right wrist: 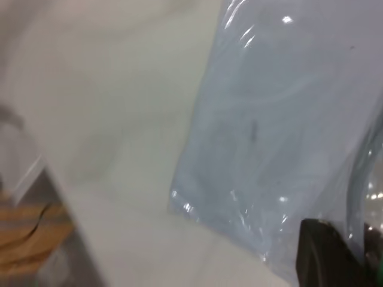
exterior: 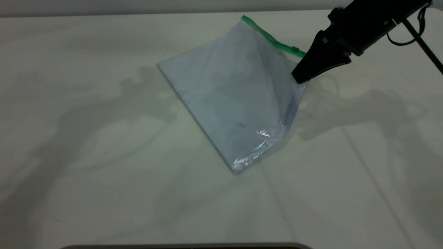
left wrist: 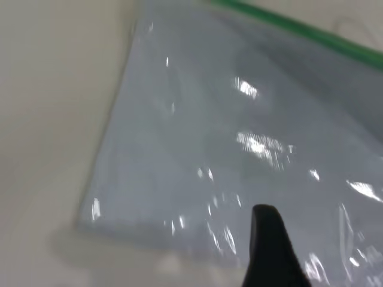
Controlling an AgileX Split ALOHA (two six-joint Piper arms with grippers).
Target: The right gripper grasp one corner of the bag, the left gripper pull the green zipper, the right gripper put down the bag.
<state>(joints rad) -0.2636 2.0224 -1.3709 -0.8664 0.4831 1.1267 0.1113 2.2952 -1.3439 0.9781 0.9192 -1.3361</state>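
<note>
The bag (exterior: 235, 93), a clear bluish pouch, stands tented on the white table, its right corner raised. My right gripper (exterior: 299, 78) comes in from the upper right and is shut on that corner. In the right wrist view (right wrist: 353, 245) the film passes between its two black fingers (right wrist: 320, 257). The green zipper (exterior: 268, 36) runs along the bag's raised far edge, with its slider tab (exterior: 295, 49) close to the right gripper. Of my left gripper only one black finger (left wrist: 268, 239) shows, high above the bag (left wrist: 227, 131); the green zipper (left wrist: 299, 27) lies beyond it. The left arm is out of the exterior view.
The white table (exterior: 104, 173) stretches around the bag. A dark curved rim (exterior: 187, 246) lies at the near edge. In the right wrist view the table's edge (right wrist: 60, 191) and a wooden surface (right wrist: 24, 239) below it show to one side.
</note>
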